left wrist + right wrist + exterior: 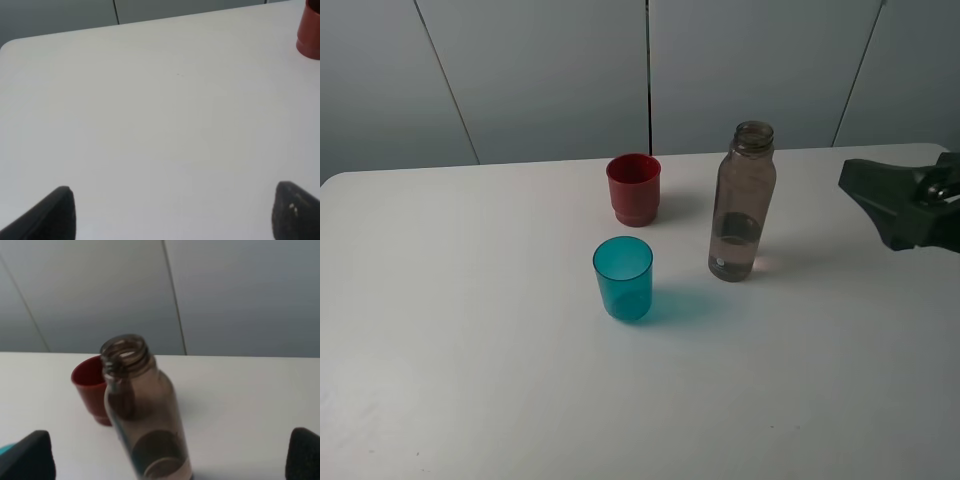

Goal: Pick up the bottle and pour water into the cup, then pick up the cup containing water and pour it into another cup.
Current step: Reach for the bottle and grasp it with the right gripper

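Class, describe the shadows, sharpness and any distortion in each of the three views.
Exterior high: soft light, a teal-tinted shadow falls right of the cup. Right wrist: the upright bottle looks leaning. Left wrist: even light, the left gripper's fingertips are blurred.

A white counter (470, 350) carries three things, all upright and apart from one another. The red cup (633, 190) stands far, near the middle. The teal cup (623, 277) stands nearer, just left of it. The bottle (742, 205), capless and smoky, stands to their right with a little water at its bottom. The dark right pincer (880, 200) hangs at the right edge, well apart from the bottle, holding nothing. Grey wall panels (540, 70) stand behind.
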Robot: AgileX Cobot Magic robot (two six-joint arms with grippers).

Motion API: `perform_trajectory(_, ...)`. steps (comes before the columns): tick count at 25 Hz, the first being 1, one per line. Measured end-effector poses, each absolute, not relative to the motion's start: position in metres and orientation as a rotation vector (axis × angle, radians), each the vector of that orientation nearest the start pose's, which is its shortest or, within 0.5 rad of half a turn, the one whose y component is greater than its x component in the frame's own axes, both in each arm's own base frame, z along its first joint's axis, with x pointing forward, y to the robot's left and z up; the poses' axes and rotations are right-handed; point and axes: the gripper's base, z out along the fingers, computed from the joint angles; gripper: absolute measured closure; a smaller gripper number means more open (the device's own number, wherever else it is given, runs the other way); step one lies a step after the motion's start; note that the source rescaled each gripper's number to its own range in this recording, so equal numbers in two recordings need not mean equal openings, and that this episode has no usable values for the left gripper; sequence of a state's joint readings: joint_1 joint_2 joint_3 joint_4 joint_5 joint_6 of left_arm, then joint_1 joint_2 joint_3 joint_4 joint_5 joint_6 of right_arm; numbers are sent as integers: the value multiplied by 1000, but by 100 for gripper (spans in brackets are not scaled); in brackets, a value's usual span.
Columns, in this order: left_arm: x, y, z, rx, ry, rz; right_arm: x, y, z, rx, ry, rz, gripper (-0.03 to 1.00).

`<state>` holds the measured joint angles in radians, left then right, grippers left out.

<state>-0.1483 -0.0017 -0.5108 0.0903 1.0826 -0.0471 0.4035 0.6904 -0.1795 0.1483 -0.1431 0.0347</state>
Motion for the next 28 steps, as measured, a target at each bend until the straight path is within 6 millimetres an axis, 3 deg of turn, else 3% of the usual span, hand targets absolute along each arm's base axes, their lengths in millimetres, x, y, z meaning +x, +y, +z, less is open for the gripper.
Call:
perform_trajectory(4, -6, 8, 279, 98, 2048, -13, 126, 57, 206, -264, 1939, 370, -3)
perform_trajectory(11, -6, 8, 279, 98, 2048, -13, 152, 68, 184, -317, 1962, 311, -3)
perform_trajectory(16, -6, 8, 279, 98, 2048, -13, 174, 77, 169, -306, 1867, 308, -3)
perform_trajectory(21, -6, 8, 279, 98, 2048, -13, 183, 88, 147, -397, 1851, 332, -3)
perform_trajectory(28, -6, 8, 279, 98, 2048, -13, 201, 97, 127, -386, 1796, 349, -3)
